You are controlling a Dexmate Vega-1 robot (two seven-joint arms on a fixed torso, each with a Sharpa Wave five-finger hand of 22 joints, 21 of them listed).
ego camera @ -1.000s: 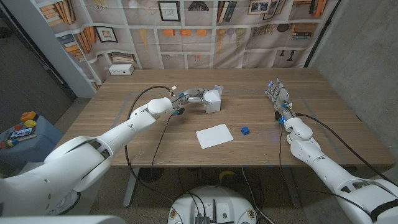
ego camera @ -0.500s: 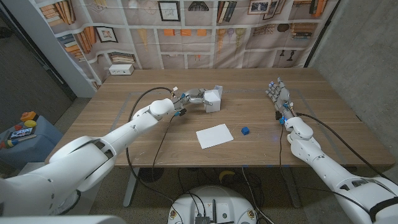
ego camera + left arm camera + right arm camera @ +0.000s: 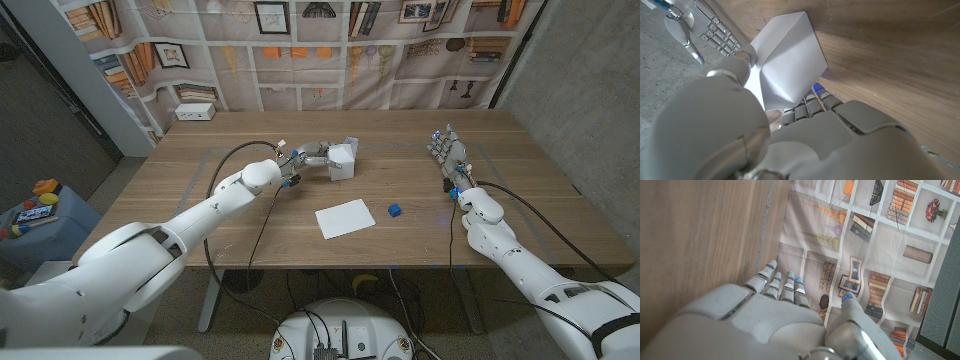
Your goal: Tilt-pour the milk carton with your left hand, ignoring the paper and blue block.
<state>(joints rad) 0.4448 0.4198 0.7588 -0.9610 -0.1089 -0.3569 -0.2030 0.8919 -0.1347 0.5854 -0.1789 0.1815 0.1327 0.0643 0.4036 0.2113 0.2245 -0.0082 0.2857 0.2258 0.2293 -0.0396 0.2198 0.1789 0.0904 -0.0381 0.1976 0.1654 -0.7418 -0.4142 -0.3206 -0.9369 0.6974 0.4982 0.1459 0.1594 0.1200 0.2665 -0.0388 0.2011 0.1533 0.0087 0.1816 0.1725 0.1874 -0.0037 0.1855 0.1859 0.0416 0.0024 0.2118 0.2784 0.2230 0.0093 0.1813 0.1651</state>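
1. One sheet of white paper (image 3: 345,218) lies nearest on the wooden surface (image 3: 200,200), with one small blue block (image 3: 395,210) just to its right; both are to be ignored.
2. Right hand (image 3: 447,155) stands at the right, fingers apart, holding nothing.
3. One white milk carton (image 3: 342,160) sits farther back, left of centre, gripped at its side by the left hand (image 3: 308,157).
4. Judging by looks, the carton is light, thin-walled and crushable; a gentle hold across the flat body below the gable suits tilting.
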